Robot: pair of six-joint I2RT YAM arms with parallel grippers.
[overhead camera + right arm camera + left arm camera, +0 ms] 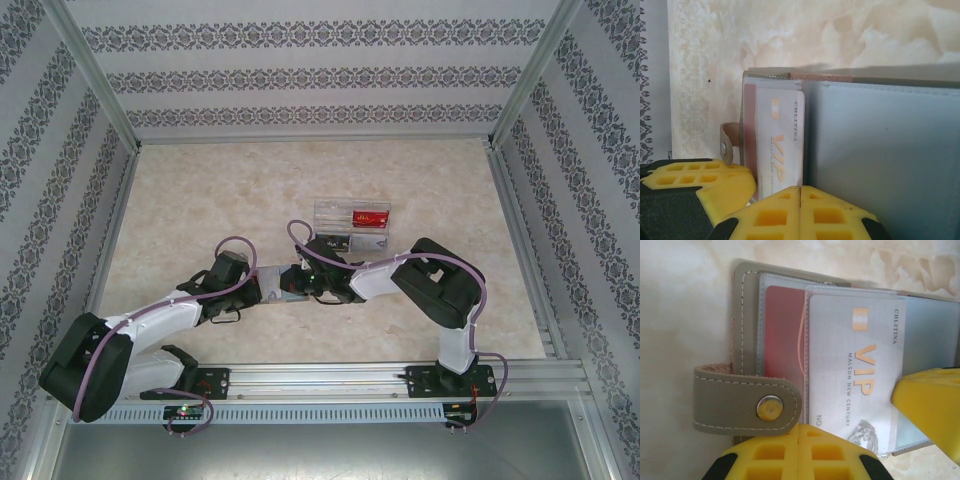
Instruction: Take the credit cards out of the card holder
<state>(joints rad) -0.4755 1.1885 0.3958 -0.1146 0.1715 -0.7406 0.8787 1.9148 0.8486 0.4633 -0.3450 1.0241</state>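
The grey card holder lies open on the table, its snap tab folded across the near side. A white VIP credit card sits in a clear sleeve, overlapping a red card underneath. My left gripper is shut, jaws together, tip at the holder's near edge beside the tab. My right gripper is shut too, its tip resting at the holder's edge between the white card and the grey sleeves. In the top view both grippers meet mid-table, left, right.
A clear acrylic tray stands just behind the grippers, with a red card lying in its right compartment. Patterned walls and metal rails enclose the marble-look table. The right gripper's yellow finger crowds the holder's right side.
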